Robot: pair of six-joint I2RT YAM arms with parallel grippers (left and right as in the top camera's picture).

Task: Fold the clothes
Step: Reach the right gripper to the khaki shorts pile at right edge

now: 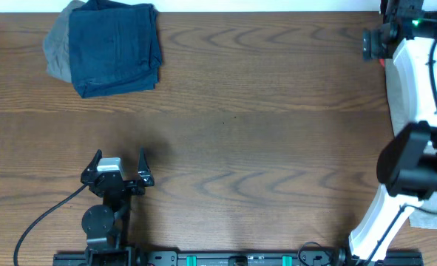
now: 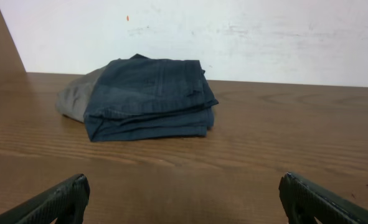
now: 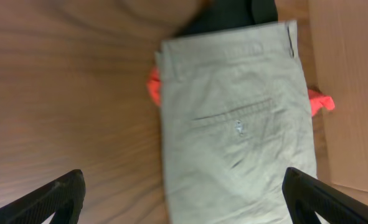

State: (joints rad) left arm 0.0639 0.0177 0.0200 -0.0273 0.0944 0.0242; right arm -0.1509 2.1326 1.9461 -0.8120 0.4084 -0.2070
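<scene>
The clothes, a pair of pale khaki shorts (image 3: 233, 124), lie flat in the right wrist view, waistband at the top and a stitched back pocket facing up. My right gripper (image 3: 184, 183) hovers above them, open; its left fingertip is over the wood and its right fingertip is at the shorts' right edge. It holds nothing. In the overhead view the right arm (image 1: 410, 96) covers the shorts at the far right. My left gripper (image 1: 119, 158) rests open and empty near the front left of the table (image 1: 262, 133), far from the shorts.
A folded dark navy garment (image 1: 118, 44) lies on a grey one (image 1: 55, 44) at the back left. Red cloth (image 3: 154, 84) pokes out from under the shorts, with a dark item (image 3: 233, 15) beyond the waistband. A tan board (image 3: 352, 93) lies to their right.
</scene>
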